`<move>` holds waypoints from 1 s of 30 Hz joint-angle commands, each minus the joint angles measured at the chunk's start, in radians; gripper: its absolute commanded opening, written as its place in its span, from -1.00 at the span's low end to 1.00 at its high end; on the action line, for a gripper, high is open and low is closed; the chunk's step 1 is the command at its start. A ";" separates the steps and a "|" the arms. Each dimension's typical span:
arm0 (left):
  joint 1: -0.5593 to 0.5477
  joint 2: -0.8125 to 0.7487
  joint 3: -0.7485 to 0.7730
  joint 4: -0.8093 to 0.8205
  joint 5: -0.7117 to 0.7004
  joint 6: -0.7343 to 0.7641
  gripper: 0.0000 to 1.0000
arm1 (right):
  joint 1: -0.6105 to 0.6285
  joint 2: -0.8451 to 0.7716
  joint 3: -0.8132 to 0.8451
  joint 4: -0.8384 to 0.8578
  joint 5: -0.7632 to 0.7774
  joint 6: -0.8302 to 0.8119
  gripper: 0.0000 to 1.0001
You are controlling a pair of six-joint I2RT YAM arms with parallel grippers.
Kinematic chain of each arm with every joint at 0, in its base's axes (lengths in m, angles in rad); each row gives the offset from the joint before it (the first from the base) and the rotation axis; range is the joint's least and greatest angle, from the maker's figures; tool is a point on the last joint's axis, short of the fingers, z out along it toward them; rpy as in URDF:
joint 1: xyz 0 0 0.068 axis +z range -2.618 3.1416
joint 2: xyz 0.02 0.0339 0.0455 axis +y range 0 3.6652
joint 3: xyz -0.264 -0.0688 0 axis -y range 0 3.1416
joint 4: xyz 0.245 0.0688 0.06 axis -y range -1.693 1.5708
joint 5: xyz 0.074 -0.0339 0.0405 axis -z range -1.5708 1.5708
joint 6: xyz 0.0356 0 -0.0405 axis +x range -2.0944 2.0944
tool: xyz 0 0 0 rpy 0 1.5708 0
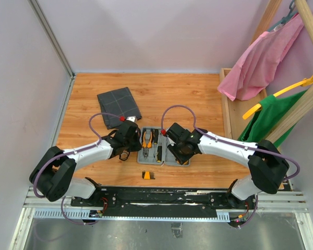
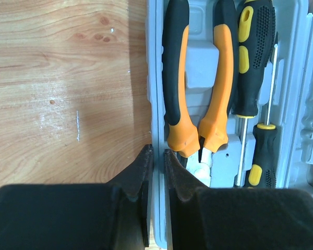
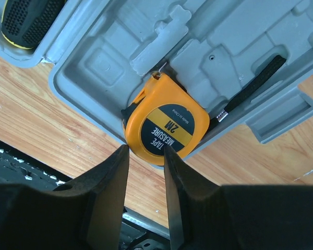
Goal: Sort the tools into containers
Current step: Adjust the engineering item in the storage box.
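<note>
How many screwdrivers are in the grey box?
2: the big screwdriver lies beside the pliers in the case, the small screwdriver next to it. Others may be hidden.

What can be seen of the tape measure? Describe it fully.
The tape measure is a rounded orange plastic body with a black-and-yellow label reading TAPE MEASURE 2M. A black strap with a metal crimp trails from it. It lies label up at the rim of the grey case, inside its corner. The right pincer straddles its lower edge; contact is unclear.
</note>
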 commanded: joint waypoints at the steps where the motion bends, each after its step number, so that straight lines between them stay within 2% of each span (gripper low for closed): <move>1: 0.002 0.017 0.023 -0.001 0.007 0.019 -0.95 | -0.011 0.026 -0.013 -0.005 0.028 -0.014 -0.34; 18: 0.001 0.017 0.022 -0.001 0.009 0.013 -0.96 | -0.010 0.121 -0.036 -0.037 0.074 0.032 -0.48; 30: 0.002 0.017 0.025 -0.002 0.011 0.013 -0.96 | 0.042 0.227 -0.046 -0.072 0.152 0.079 -0.62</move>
